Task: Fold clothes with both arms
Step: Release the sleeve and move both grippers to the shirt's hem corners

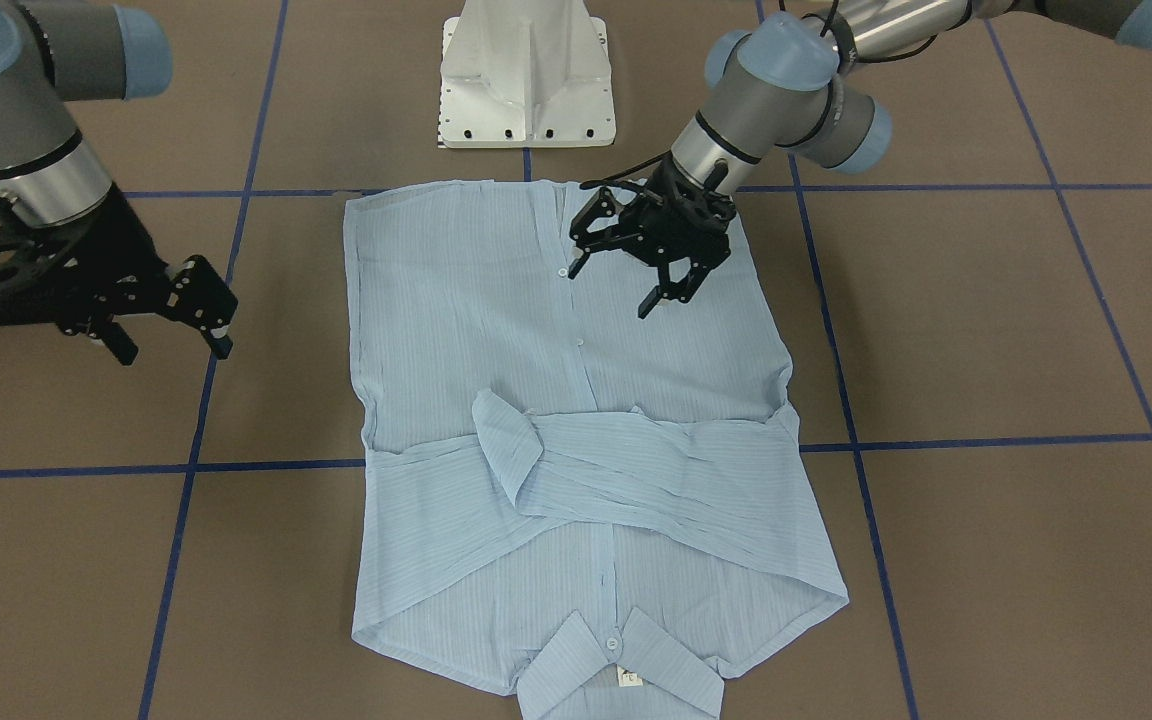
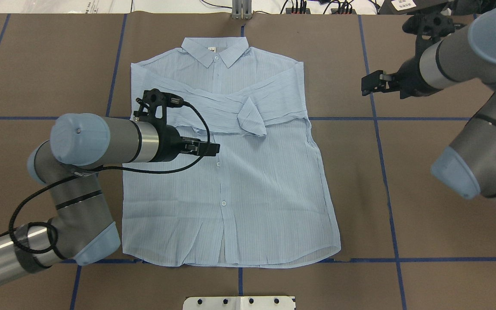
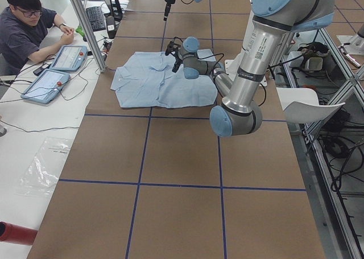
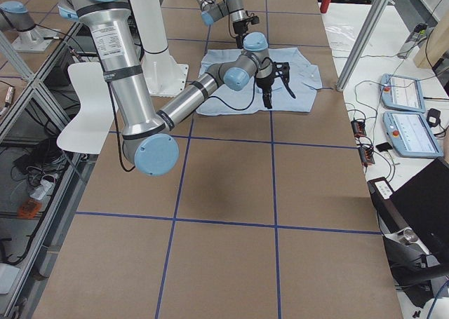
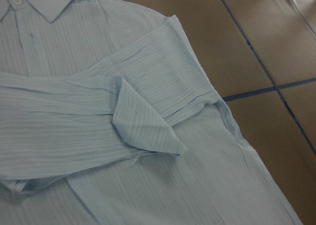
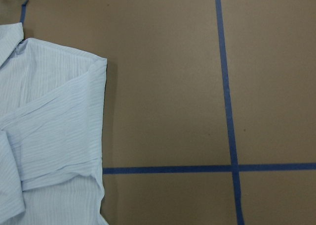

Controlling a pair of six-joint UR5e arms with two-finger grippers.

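shirt (image 1: pixel 456 300) lies flat under the left gripper (image 1: pixel 611 290).

Shirt (image 2: pixel 252 193) flat on table (image 2: pixel 424 193), centred betw. L and R ends. Collar (image 2: pixel 230 49) twd operator-side edge. Hem (image 2: pixel 230 261) twd robot-side edge, just short of pedestal base (image 1: pixel 526 70). Both sleeves (image 2: pixel 213 107) laid across chest, overlapping, just below collar; one cuff end turned over on top near centre. L gripper (image 1: pixel 612 288) over shirt body, just robot-L of button line, betw. sleeves and hem. R gripper (image 1: pixel 176 350) over bare table off shirt's robot-R side, well apart from it. Two tablets (image 3: pixel 68 58) on bench along operator-side edge; person (image 3: pixel 25 31) seated behind them.
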